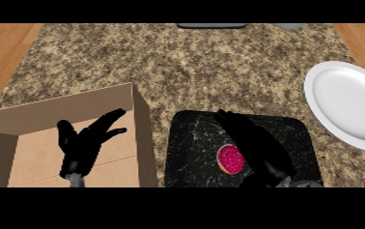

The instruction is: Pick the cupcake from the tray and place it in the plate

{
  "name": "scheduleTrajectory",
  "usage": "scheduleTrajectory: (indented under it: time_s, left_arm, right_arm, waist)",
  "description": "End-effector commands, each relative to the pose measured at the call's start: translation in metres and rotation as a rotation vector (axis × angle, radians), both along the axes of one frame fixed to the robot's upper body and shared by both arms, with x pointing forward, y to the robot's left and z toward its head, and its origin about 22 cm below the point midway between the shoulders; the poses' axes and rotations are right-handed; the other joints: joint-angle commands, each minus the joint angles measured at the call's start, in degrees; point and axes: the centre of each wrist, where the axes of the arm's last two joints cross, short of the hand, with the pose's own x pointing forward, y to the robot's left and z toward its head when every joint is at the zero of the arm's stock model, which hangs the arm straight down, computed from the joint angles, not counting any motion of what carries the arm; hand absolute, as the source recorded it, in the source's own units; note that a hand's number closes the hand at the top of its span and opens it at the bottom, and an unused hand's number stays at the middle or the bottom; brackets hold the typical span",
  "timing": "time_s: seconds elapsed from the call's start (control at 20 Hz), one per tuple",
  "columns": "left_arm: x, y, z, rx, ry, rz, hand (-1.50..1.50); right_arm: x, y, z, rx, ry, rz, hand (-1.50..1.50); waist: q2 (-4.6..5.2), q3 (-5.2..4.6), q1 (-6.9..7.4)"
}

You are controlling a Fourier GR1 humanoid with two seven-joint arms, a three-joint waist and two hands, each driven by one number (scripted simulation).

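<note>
Head view, single moment.

Cupcake (228,159) – sits on the black tray (191,143), in the tray's near half, a little left of its middle. The pink top faces up at the view, with a thin tan rim showing along its left and lower edge. The outline reads as an oval, long axis running roughly near-to-far and the far end leaning slightly left (its right edge is covered by the hand, so the full shape cannot be told).

Right hand (257,143) – over the tray, coming in from the lower edge. The fingers are straight and held close together, stretched toward the far left, so their line lies along the cupcake's right side. They are not curled round it. I cannot tell whether the hand touches the cupcake or only overlaps it from above. The thumb cannot be told apart from the rest.

Left hand (84,143) – fingers spread wide and pointing far-right, holding nothing. It shows over the open cardboard box (71,108), which stands just left of the tray.

Plate (342,102) – white, at the right edge of the view and partly cut off by it. It lies on the speckled counter (200,68), beyond and to the right of the tray, close to the tray's far right corner and well apart from the cupcake.
</note>
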Motion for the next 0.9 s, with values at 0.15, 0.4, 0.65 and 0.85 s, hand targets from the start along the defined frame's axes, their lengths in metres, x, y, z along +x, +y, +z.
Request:
scheduleTrajectory:
  time_s: [0.15,0.4,0.65,0.85]
  left_arm:
    - [-0.003,-0.004,-0.01,0.018,0.005,0.017,0.0]
    - [0.008,0.007,-0.003,0.007,0.008,0.026,0.0]
    - [-0.008,-0.016,-0.022,0.022,0.003,0.016,0.0]
    - [0.002,-0.022,-0.003,0.003,-0.007,0.037,0.0]
  right_arm:
    - [0.0,0.016,-0.028,-0.021,0.023,0.021,-1.5]
    - [0.002,0.006,-0.041,-0.145,0.079,0.099,1.5]
    - [-0.006,0.026,-0.053,-0.129,-0.029,0.153,1.5]
    - [0.018,0.015,-0.06,-0.141,-0.074,0.137,1.5]
  waist:
    - [0.19,-0.49,-0.09]
    - [0.21,-0.51,-0.24]
    - [0.18,-0.5,-0.2]
    - [0.2,-0.49,-0.03]
